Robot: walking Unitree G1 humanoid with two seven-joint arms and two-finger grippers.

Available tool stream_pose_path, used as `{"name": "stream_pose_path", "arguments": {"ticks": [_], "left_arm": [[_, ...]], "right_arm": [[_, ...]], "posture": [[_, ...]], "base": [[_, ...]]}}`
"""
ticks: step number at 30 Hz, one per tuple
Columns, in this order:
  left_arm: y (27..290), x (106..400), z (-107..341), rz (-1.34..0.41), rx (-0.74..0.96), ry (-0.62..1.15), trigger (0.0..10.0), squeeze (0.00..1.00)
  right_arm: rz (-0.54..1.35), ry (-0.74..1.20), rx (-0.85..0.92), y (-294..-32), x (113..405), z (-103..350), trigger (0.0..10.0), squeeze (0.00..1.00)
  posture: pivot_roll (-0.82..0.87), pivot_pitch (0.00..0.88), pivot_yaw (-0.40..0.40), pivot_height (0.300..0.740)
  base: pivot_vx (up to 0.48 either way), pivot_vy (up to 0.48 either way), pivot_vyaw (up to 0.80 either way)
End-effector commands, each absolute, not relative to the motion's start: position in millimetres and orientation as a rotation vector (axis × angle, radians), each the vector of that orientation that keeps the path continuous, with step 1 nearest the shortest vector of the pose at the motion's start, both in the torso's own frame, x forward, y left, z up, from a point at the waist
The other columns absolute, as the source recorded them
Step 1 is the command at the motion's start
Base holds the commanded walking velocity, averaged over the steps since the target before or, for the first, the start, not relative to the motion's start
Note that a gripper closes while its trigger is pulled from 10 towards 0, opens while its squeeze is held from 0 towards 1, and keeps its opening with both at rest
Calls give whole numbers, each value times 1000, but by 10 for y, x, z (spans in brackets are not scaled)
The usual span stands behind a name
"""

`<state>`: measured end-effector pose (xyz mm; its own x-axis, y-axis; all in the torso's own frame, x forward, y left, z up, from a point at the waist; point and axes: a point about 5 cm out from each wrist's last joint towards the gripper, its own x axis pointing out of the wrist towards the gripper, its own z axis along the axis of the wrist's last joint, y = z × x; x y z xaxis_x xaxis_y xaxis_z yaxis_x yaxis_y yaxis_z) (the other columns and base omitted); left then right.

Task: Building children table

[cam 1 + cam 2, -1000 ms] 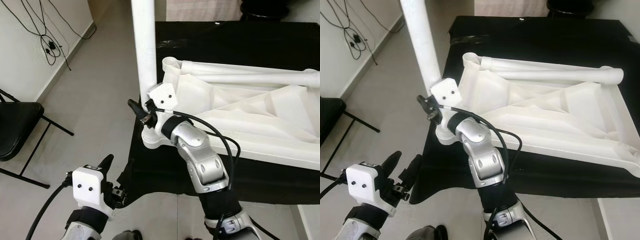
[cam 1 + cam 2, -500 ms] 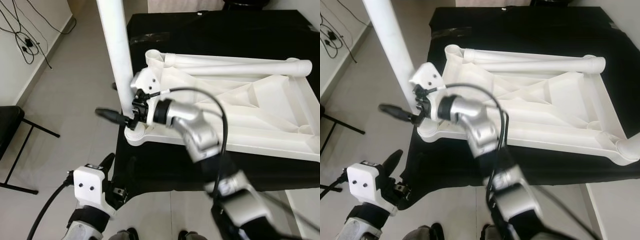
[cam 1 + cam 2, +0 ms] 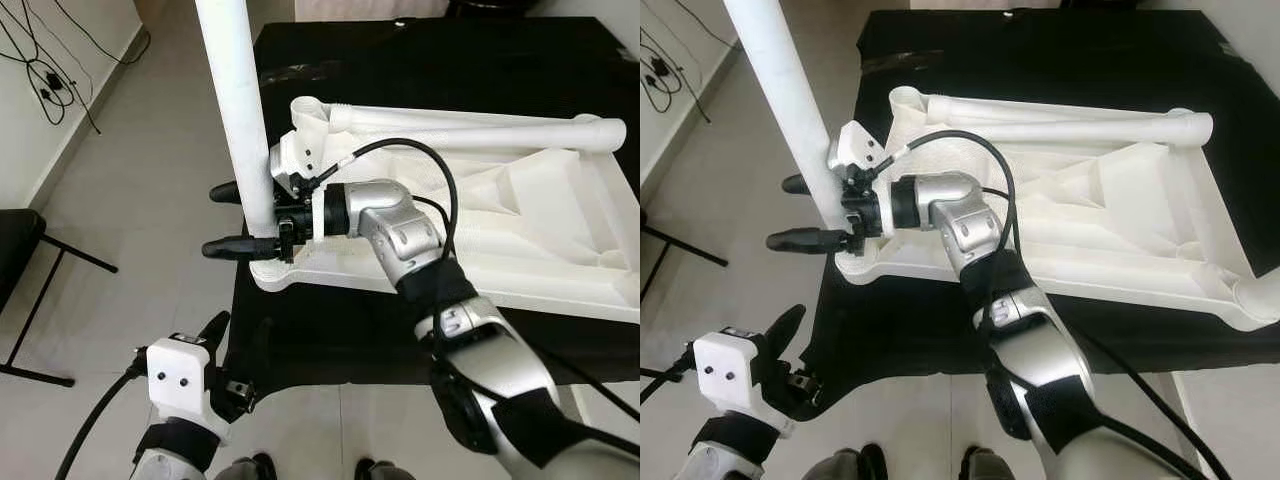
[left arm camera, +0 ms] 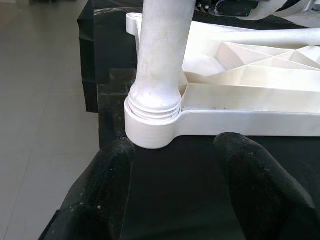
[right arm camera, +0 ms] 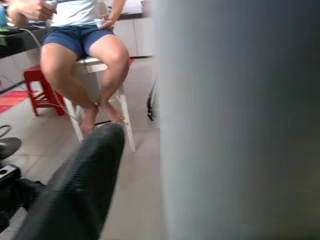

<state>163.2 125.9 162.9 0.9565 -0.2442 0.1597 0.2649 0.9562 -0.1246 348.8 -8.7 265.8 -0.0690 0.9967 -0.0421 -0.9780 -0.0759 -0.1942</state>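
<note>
Where fingers [image 3: 240, 190] straddle leg [image 3: 237, 110]: right arm [image 3: 400, 235] outstretched.

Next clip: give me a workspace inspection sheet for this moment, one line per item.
Surface: black-covered table, tabletop on it.
Job's things: white tabletop upside down; white leg upright in its corner socket.
Clutter: nothing seen.
Grippers: right gripper open, fingers either side of the leg; left gripper low, open, near the table edge.
Cables: black cable looping over the right arm; cords by the wall.
Surroundings: tiled floor, black chair, seated person.
</note>
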Motion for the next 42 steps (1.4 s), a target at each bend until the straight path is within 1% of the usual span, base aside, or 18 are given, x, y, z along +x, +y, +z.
{"name": "stream_pose_path", "arguments": {"ticks": [1, 9, 16, 18, 19, 20, 21, 22, 24, 25, 27, 32, 33, 36, 37, 38, 39, 42], "left_arm": [[1255, 1605, 1629, -253, -138, -133, 10000, 0], [1254, 1614, 1623, -252, -139, -134, 10000, 0], [1273, 1623, 1614, -250, -139, -132, 10000, 0], [1284, 1632, 1610, -254, -138, -131, 10000, 0], [1287, 1634, 1609, -254, -137, -131, 10000, 0], [1287, 1634, 1609, -254, -137, -131, 10000, 0], [1295, 1636, 1605, -255, -136, -131, 10000, 0], [1295, 1636, 1605, -255, -136, -131, 10000, 0], [1304, 1656, 1604, -256, -135, -131, 10000, 0], [1310, 1664, 1597, -258, -133, -131, 10000, 0], [1313, 1674, 1588, -259, -133, -130, 10000, 0], [1316, 1695, 1566, -261, -133, -126, 10000, 0], [1320, 1696, 1565, -259, -132, -127, 10000, 0], [1324, 1695, 1566, -256, -131, -127, 10000, 0], [1329, 1694, 1566, -253, -131, -128, 10000, 0], [1329, 1694, 1566, -253, -131, -128, 10000, 0], [1330, 1690, 1567, -251, -130, -128, 10000, 0], [1330, 1687, 1569, -251, -131, -129, 10000, 0]], "right_arm": [[1730, -138, -178, -10, 3436, 2654, 0, 0], [1704, -148, -183, -114, 3491, 2644, 0, 0], [1437, -166, -178, -394, 3581, 2543, 0, 0], [1020, -65, -153, -574, 3589, 2220, 0, 0], [909, -40, -152, -636, 3581, 2138, 0, 0], [909, -40, -152, -636, 3581, 2138, 0, 0], [551, 1, -169, -810, 3594, 1997, 0, 0], [551, 1, -169, -810, 3594, 1997, 0, 0], [375, 47, -196, -846, 3218, 1725, 0, 0], [386, 63, -174, -756, 3092, 1685, 0, 0], [446, 53, -151, -638, 3060, 1716, 0, 0], [498, 22, -126, -456, 3162, 1828, 0, 0], [523, 21, -122, -409, 3183, 1857, 784, 0], [538, 22, -119, -380, 3190, 1875, 784, 0], [565, 33, -107, -333, 3164, 1897, 10000, 0], [565, 33, -107, -333, 3164, 1897, 10000, 0], [624, 31, -80, -277, 3136, 1933, 10000, 969], [684, 21, -37, -218, 3089, 2001, 10000, 1000]], "posture": [[126, 253, -26, 740], [123, 246, -22, 740], [115, 239, -10, 740], [113, 240, -15, 740], [113, 240, -15, 740], [113, 240, -15, 740], [97, 238, -15, 740], [97, 238, -15, 740], [100, 234, -3, 740], [89, 224, 3, 740], [88, 210, 7, 740], [97, 196, 1, 740], [101, 195, 0, 740], [101, 195, 0, 740], [100, 196, 1, 740], [100, 196, 1, 740], [100, 198, -2, 740], [96, 200, -4, 740]], "base": [[0, 0, 0], [0, 0, 0], [0, 0, 0], [0, 0, 0], [0, 0, 0], [0, 0, 0], [0, 0, 0], [0, 0, 0], [0, 0, 0], [0, 0, 0], [0, 0, 0], [0, 0, 0], [0, 0, 0], [0, 0, 0], [0, 0, 0], [0, 0, 0], [0, 0, 0], [0, 0, 0]]}}
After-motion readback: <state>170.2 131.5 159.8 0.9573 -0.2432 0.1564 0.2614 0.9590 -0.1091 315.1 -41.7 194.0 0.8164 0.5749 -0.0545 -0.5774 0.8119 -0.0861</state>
